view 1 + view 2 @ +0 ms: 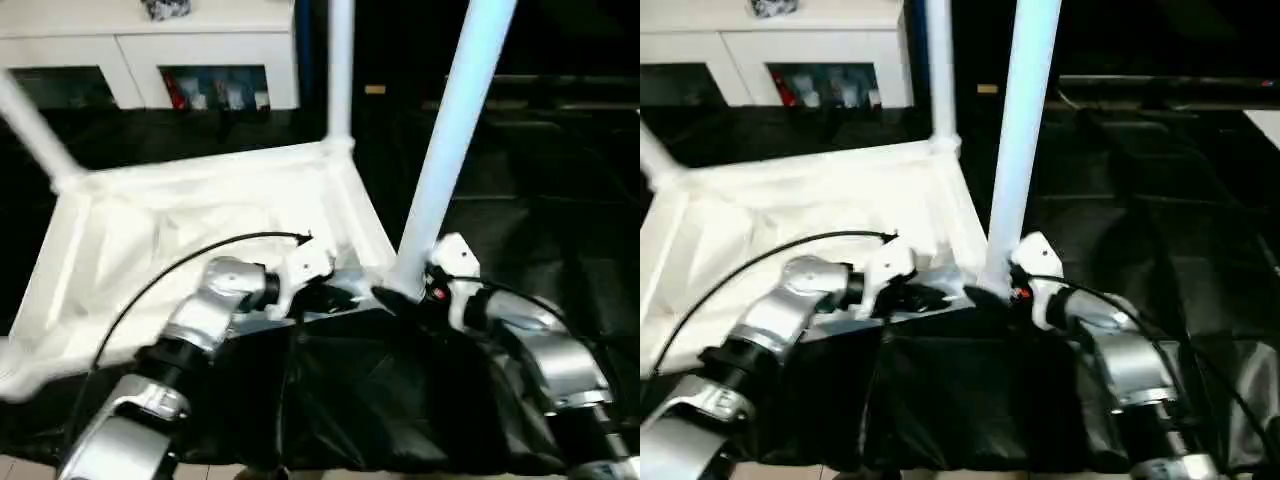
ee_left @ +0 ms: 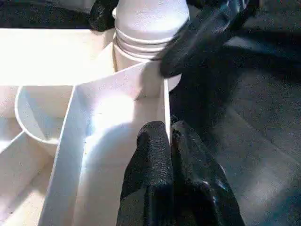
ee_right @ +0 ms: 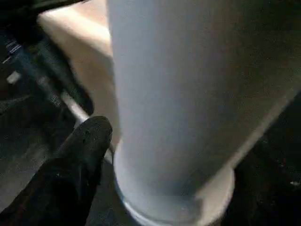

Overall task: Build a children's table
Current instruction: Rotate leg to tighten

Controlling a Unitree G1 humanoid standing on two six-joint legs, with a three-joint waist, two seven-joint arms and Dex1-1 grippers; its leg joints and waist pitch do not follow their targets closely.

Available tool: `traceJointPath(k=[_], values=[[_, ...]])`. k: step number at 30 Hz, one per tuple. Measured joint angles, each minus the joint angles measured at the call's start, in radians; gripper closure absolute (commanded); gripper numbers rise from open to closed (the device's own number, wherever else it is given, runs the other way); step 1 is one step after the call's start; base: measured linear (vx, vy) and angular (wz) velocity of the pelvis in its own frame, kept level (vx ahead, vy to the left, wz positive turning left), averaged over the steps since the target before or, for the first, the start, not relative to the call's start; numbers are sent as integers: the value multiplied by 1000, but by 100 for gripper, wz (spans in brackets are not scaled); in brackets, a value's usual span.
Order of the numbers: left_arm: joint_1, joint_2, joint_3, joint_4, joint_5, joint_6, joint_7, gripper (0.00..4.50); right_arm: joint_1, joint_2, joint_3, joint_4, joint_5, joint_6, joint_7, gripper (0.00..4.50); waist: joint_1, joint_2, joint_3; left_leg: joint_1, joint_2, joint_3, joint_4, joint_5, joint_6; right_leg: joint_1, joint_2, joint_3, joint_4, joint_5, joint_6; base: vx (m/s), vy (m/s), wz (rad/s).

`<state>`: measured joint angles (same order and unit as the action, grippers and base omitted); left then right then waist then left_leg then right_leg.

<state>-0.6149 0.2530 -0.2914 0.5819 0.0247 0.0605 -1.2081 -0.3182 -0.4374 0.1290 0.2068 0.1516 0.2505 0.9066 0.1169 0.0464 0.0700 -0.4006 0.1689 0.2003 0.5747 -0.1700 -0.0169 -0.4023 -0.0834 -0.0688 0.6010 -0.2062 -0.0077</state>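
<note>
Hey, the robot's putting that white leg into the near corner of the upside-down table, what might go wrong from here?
1. The long tapered white plastic leg leans in the round corner socket; pushed at that angle it may jam or pop out.
2. The left pincer pinches only the thin raised rim of the white rectangular tabletop, so the top may slip or twist.
3. The right pincer grips the leg at its base, so the long upper part could swing.

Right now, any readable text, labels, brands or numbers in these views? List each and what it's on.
None readable.
Colourful items in the white cabinet's shelf opening: print, if any, too blurred to read.
Small red mark on the right gripper housing: too small to tell.
White plastic children's table, upside down, with its long tapered white leg: no markings.
</note>
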Motion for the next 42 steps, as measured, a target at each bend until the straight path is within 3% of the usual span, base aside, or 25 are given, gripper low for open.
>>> traceJointPath(k=[4,11,15,17,21,24,32,36,38,42], values=[[1,21,-8,0,-10,-4,-38,450,4,-39,19,-5,14,3,78,57,1,-2,1,0,2,0,6,-2,-4,1,0,0,4,1,0,0,0,0],[1,46,-15,3,-10,-15,-66,450,1,-54,38,-5,16,-3,141,126,0,-7,3,0,2,1,11,-2,-6,2,-1,0,9,2,-1,0,0,0],[1,50,-17,3,-13,-23,-75,450,0,-51,40,0,15,-13,142,139,0,-9,3,0,2,1,11,-2,-6,2,-1,0,10,2,-1,0,0,0],[1,49,-17,3,-15,-25,-73,450,0,-43,40,2,15,-13,139,169,-1,-9,3,0,2,1,11,-2,-6,2,-1,0,10,2,-1,0,0,0],[1,34,-7,15,-9,-24,-23,450,0,-4,32,7,-6,-12,69,178,-3,-9,2,1,3,1,12,-2,-6,2,-1,0,11,3,-1,0,0,0],[-15,-4,15,55,11,-6,77,450,-5,76,-4,45,-32,-6,-84,180,-7,-9,3,7,2,1,11,-2,-7,6,-1,1,10,4,-3,0,0,0],[-58,-96,30,104,58,59,315,450,-70,298,-83,158,-96,1,-520,181,-31,-11,3,12,0,1,9,-1,-9,6,-3,1,8,1,2,0,0,0],[-60,-113,34,104,70,67,361,450,-89,350,-88,200,-120,-37,-634,181,-32,-10,3,14,-2,1,5,-1,-9,6,-5,2,7,1,2,0,0,0],[-60,-114,34,104,70,63,362,450,-88,355,-92,205,-123,-55,-639,125,-31,-10,3,15,-3,1,2,-1,-9,6,-5,2,6,3,2,0,0,0],[-59,-114,29,104,73,47,353,450,-88,348,-96,200,-115,-57,-607,76,-29,-10,3,15,-3,1,0,0,-10,5,-5,2,6,8,-2,0,0,0]])
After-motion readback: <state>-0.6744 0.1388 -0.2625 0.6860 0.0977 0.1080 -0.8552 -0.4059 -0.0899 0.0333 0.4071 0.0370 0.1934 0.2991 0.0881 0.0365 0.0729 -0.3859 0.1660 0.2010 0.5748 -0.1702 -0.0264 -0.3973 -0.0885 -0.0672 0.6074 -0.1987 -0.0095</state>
